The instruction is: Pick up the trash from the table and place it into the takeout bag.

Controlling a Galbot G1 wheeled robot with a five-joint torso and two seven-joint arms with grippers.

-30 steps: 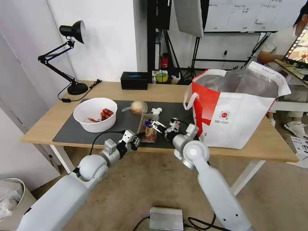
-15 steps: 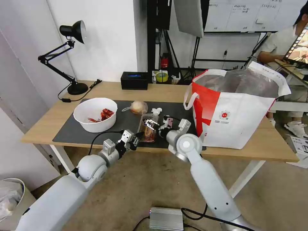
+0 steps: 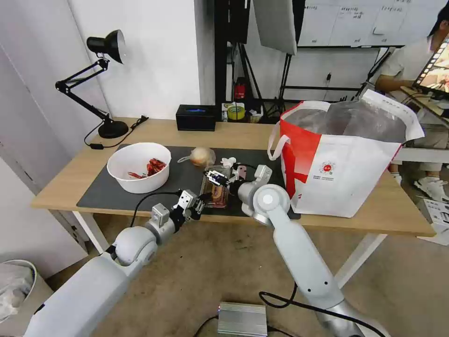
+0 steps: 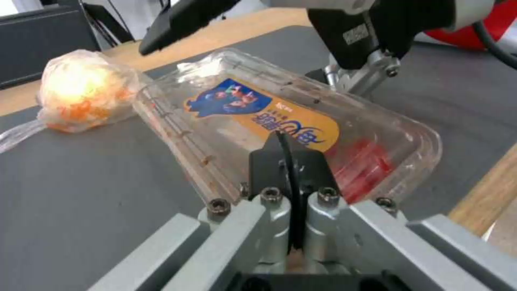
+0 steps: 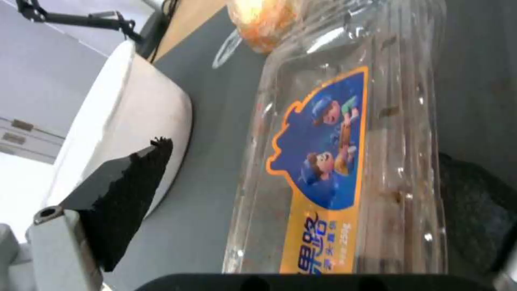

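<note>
A clear plastic hinged tray [image 3: 216,188] with a blue-and-orange cartoon label and red scraps inside lies lengthwise on the dark grey mat [image 3: 117,194] near the front edge of the table [image 3: 383,206]. Beside it sit a clear bag with a tan lump [image 3: 202,156], a small crumpled white tissue [image 3: 228,162] and a white bowl with red shells [image 3: 139,167]. The takeout bag [image 3: 339,171] stands open to the right. The right pincer [image 3: 220,179] reaches in from the bag side with its arm bent sharply at the elbow, its fingers [image 5: 116,194] spread wide over the tray's far end. The left pincer [image 3: 200,202] stretches low from the table's front edge, fingers [image 4: 291,169] pressed together, apparently nipping the tray's near rim, though the contact is hard to confirm
</note>
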